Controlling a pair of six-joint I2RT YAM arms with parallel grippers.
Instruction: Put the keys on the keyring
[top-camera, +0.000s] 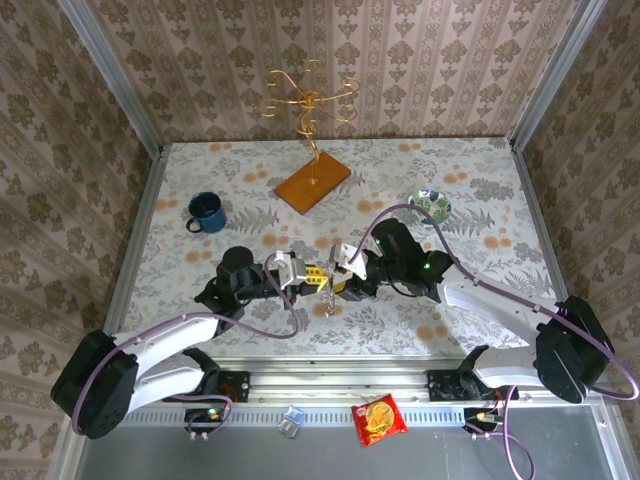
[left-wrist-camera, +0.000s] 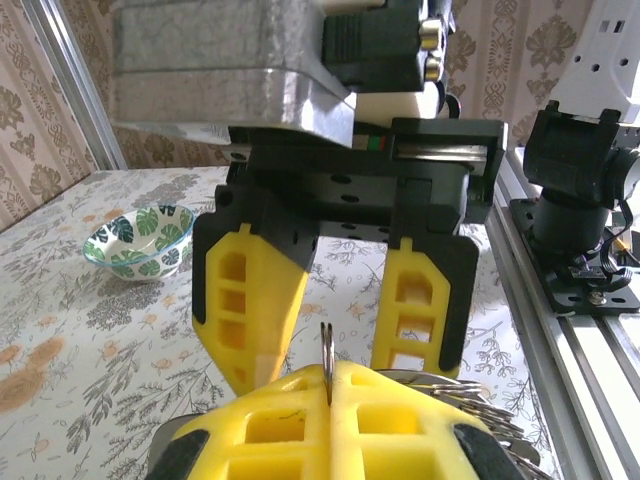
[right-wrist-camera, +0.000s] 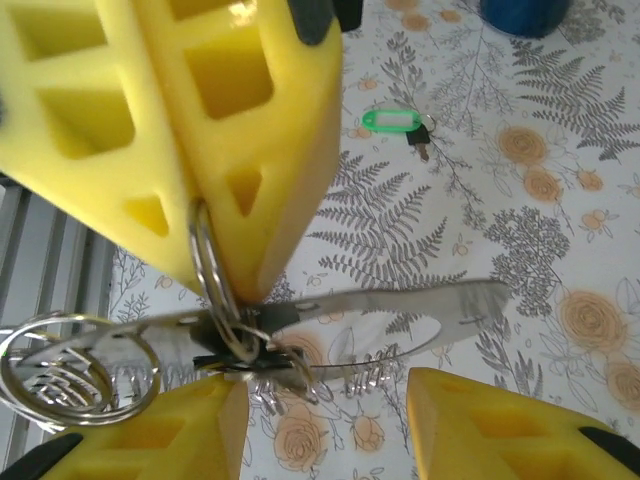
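Observation:
My left gripper (left-wrist-camera: 330, 378) is shut on the thin silvery keyring (left-wrist-camera: 326, 350), which stands edge-on between its yellow pads. In the right wrist view the keyring (right-wrist-camera: 208, 268) hangs from the left gripper (right-wrist-camera: 222, 290), with a flat metal strip (right-wrist-camera: 400, 305), small springs and another ring (right-wrist-camera: 60, 368) bunched under it. My right gripper (right-wrist-camera: 318, 400) is open just below that bunch, its left finger close under it. The keys lie on the table further off: a green key tag and a dark-headed key (right-wrist-camera: 421, 141) beside it. From above, both grippers (top-camera: 300, 272) (top-camera: 345, 266) meet mid-table.
A blue mug (top-camera: 206, 211) stands at the back left and a gold wire stand on a wooden base (top-camera: 312, 182) at the back centre. A green-patterned bowl (top-camera: 429, 207) sits back right. A snack packet (top-camera: 379, 418) lies on the front rail.

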